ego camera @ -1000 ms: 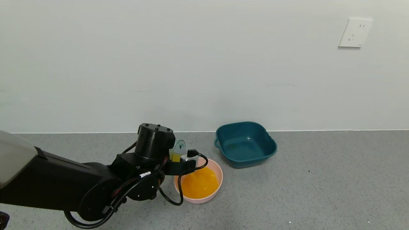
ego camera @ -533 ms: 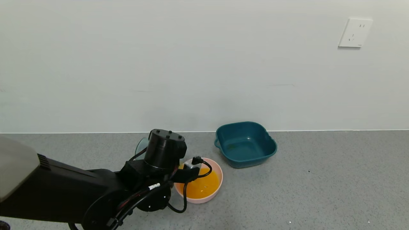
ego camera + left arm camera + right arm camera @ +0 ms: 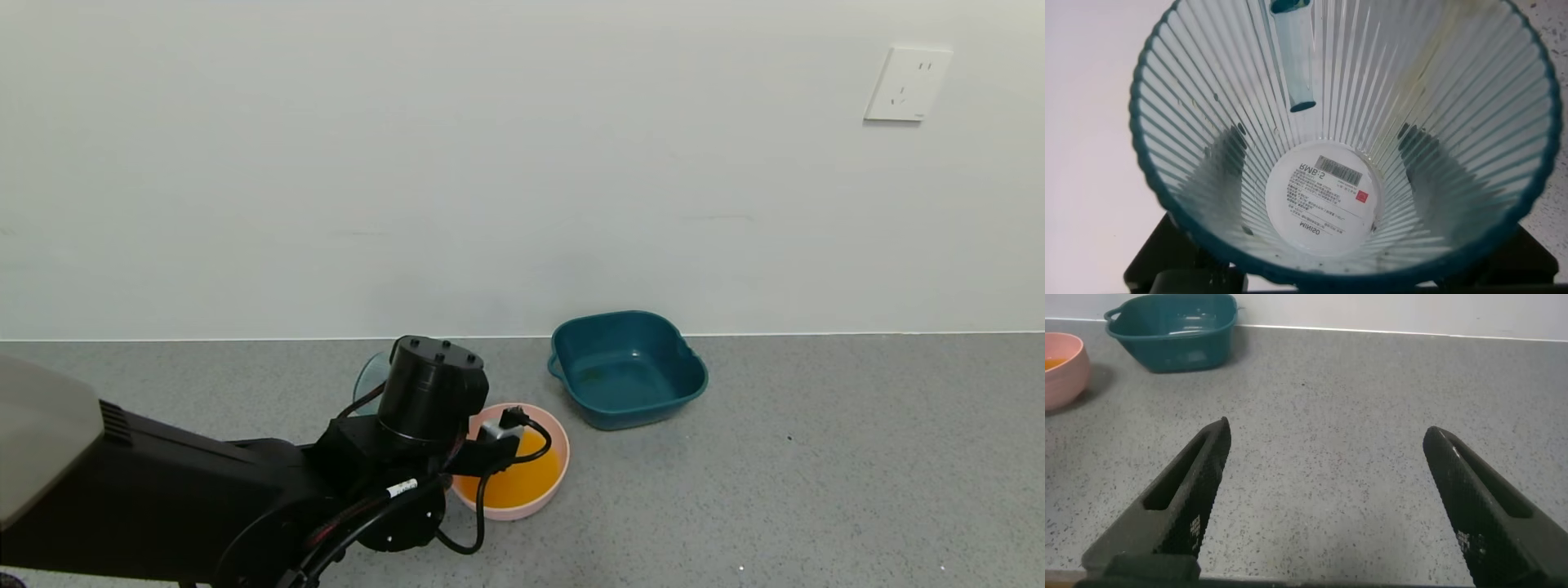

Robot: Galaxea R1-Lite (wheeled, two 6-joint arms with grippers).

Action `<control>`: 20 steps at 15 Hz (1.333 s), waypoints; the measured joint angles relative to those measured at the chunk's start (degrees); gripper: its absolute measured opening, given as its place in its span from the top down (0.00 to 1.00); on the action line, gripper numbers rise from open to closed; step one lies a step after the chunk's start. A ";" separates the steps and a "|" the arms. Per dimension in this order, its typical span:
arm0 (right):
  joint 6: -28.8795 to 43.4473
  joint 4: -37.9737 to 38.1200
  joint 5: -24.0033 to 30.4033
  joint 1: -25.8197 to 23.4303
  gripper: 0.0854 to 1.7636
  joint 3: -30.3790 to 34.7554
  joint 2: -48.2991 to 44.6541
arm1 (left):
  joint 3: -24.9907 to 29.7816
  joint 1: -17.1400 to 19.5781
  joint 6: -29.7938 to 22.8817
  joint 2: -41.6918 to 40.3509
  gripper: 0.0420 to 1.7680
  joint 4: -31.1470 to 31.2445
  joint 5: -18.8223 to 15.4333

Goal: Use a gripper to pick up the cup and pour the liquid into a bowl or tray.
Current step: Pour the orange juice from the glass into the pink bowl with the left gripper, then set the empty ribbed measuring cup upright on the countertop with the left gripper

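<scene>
My left gripper (image 3: 1323, 143) is shut on the cup (image 3: 1323, 200), a ribbed pale blue-green tumbler. Its fingers (image 3: 1229, 151) show as dark shapes through the cup's walls. The cup looks empty, with a faint orange trace on its wall. In the head view only the cup's edge (image 3: 369, 374) shows, behind the arm's black joint (image 3: 431, 390) and just left of the pink bowl (image 3: 522, 512). The orange liquid (image 3: 531, 478) lies in that bowl. My right gripper (image 3: 1327, 433) is open and empty above bare counter.
A dark teal tray (image 3: 627, 367) with handles stands behind and to the right of the bowl, near the wall; it also shows in the right wrist view (image 3: 1176, 331), as does the bowl (image 3: 1061, 371). Grey speckled counter stretches to the right.
The cup was tilted over the bowl with liquid streaming out; it has tipped further behind the arm's joint. The stream has stopped and the liquid has settled.
</scene>
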 joint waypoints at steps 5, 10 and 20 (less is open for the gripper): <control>0.00 0.02 -0.02 0.00 0.03 0.00 0.00 | -0.15 0.00 -0.71 -0.13 0.27 -2.88 0.00; 0.00 0.02 0.00 0.00 0.03 0.00 0.00 | 0.40 0.20 -7.06 -0.68 0.27 -5.49 -0.35; 0.00 0.00 -0.02 0.00 0.03 0.00 0.00 | 2.61 0.90 -34.60 -2.26 0.27 -5.35 -2.29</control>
